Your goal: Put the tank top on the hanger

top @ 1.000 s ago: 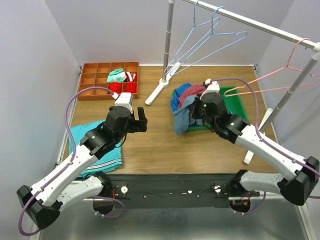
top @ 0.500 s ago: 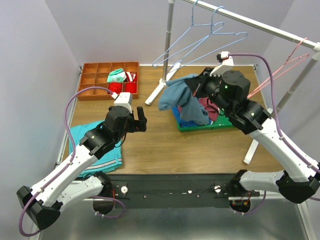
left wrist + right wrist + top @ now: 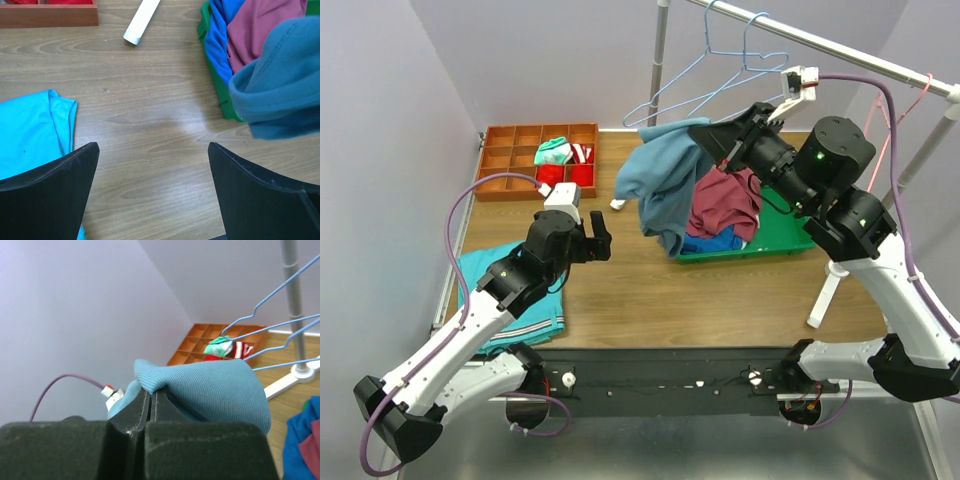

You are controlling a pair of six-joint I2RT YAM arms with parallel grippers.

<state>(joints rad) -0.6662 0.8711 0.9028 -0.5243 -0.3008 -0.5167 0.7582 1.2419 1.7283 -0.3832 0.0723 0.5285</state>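
My right gripper (image 3: 708, 136) is shut on a fold of the slate-blue tank top (image 3: 662, 178) and holds it in the air, left of the green bin and just below the hangers. The top droops from the jaws; its straps and neck are not distinguishable. In the right wrist view the shut gripper (image 3: 151, 392) pinches the ribbed fabric (image 3: 210, 387). Two light-blue wire hangers (image 3: 712, 85) hang on the rail, close above the cloth; they also show in the right wrist view (image 3: 272, 302). My left gripper (image 3: 598, 236) is open and empty over the table (image 3: 153, 170).
A green bin (image 3: 790, 236) holds a maroon shirt (image 3: 725, 200) and a royal-blue garment (image 3: 715, 243). A pink-red hanger (image 3: 905, 108) hangs at the rail's right end. An orange compartment tray (image 3: 520, 150) stands back left. A turquoise shirt (image 3: 492, 275) lies front left. The rack post (image 3: 660, 60) stands behind.
My right gripper has pulled the tank top out of the bin and raised it up and back toward the blue hangers. The left arm has barely moved.
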